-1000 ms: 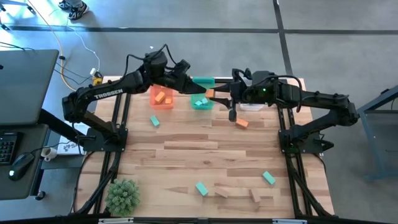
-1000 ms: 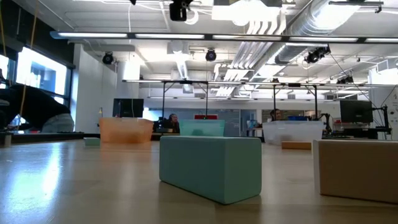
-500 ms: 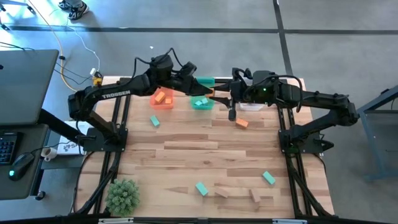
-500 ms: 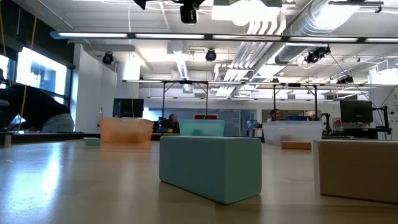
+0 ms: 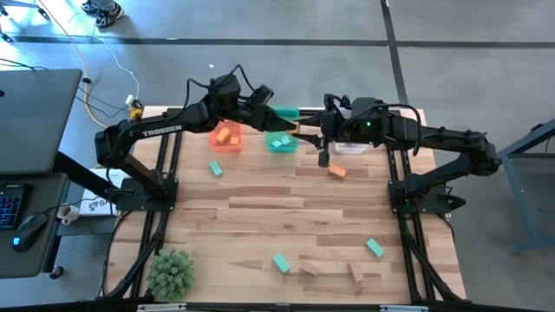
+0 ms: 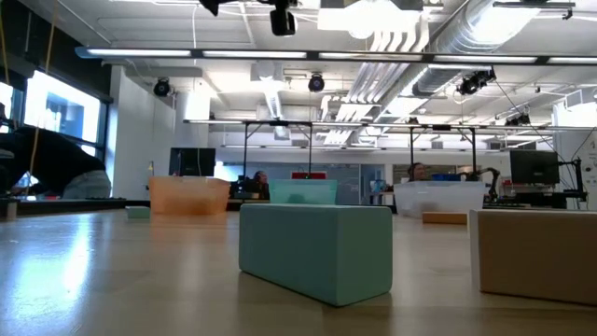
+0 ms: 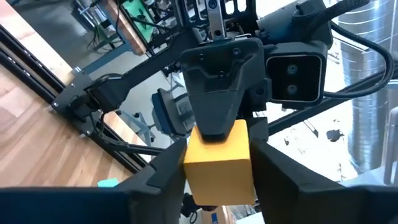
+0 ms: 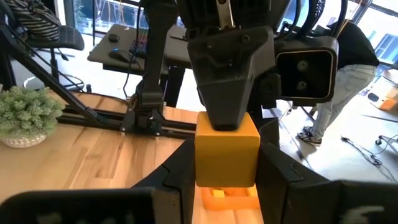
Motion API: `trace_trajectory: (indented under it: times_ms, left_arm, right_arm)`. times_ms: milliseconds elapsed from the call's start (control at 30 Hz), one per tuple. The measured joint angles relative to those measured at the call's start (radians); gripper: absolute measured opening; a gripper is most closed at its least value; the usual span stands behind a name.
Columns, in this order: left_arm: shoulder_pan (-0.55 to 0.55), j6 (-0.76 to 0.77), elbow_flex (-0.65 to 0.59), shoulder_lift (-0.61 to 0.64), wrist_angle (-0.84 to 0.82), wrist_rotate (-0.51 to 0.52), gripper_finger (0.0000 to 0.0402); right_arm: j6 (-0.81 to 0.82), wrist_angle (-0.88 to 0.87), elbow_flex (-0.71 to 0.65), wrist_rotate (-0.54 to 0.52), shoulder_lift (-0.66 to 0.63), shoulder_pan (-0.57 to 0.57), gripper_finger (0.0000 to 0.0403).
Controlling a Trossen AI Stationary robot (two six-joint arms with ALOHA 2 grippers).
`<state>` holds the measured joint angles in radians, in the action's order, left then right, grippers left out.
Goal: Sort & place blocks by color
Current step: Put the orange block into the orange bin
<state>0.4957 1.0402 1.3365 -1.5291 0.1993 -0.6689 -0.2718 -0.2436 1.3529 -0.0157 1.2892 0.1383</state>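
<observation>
While both arms reach in over the far side of the table, they've got the same orange block (image 7: 219, 158) between them up in the air, just right of the green bin (image 5: 281, 144). The left gripper (image 7: 217, 180) is still closing its fingers around the block's sides, and the right gripper (image 8: 227, 168) pinches it from the opposite end, nose to nose. The orange bin (image 5: 225, 137) sits left of the green one and the clear bin (image 5: 351, 148) right of it. Loose on the wood: another orange block (image 5: 337, 172), teal blocks (image 5: 281, 262) and tan blocks (image 5: 310, 268) near the front, plus a little plant (image 5: 171, 273).
</observation>
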Motion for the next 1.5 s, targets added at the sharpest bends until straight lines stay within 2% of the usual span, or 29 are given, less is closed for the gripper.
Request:
trace_trajectory:
  times_ms: [100, 267, 367, 467, 567, 667, 833, 1067, 1367, 1500]
  left_arm:
    - [0.000, -0.008, 0.000, 0.000, -0.002, 0.000, 0.0113]
    - [0.000, -0.026, 0.000, 0.000, -0.002, 0.000, 0.0112]
    - [0.000, -0.069, 0.000, 0.000, -0.001, 0.000, 0.0110]
    - [0.004, -0.095, 0.000, 0.001, -0.019, 0.001, 0.0109]
    - [0.019, -0.127, 0.000, 0.001, -0.071, 0.000, 0.0109]
    - [0.040, -0.173, 0.000, 0.003, -0.139, -0.002, 0.0108]
    - [0.082, -0.268, 0.000, 0.002, -0.268, 0.023, 0.0108]
    - [0.154, -0.460, 0.000, 0.002, -0.521, 0.223, 0.0108]
    - [0.236, -0.640, 0.000, 0.002, -0.869, 0.656, 0.0108]
    - [0.260, -0.674, 0.000, 0.002, -0.963, 0.764, 0.0108]
  right_arm:
    - [-0.015, -0.002, 0.000, 0.002, 0.000, 0.006, 0.0097]
    - [-0.027, -0.005, 0.000, -0.001, 0.000, 0.006, 0.0104]
    - [0.009, -0.020, 0.000, -0.012, 0.000, 0.006, 0.0161]
    - [0.043, -0.028, 0.000, -0.082, 0.000, 0.006, 0.0231]
    - [0.048, -0.058, 0.000, -0.132, 0.000, 0.007, 0.0278]
    - [0.055, -0.081, 0.000, -0.152, 0.001, 0.007, 0.0297]
    - [0.061, -0.103, 0.000, -0.186, -0.001, 0.008, 0.0300]
    - [0.092, -0.121, 0.000, -0.223, -0.001, 0.009, 0.0301]
    - [0.118, -0.138, 0.000, -0.222, 0.000, 0.008, 0.0302]
    - [0.118, -0.142, 0.000, -0.222, 0.000, 0.008, 0.0302]
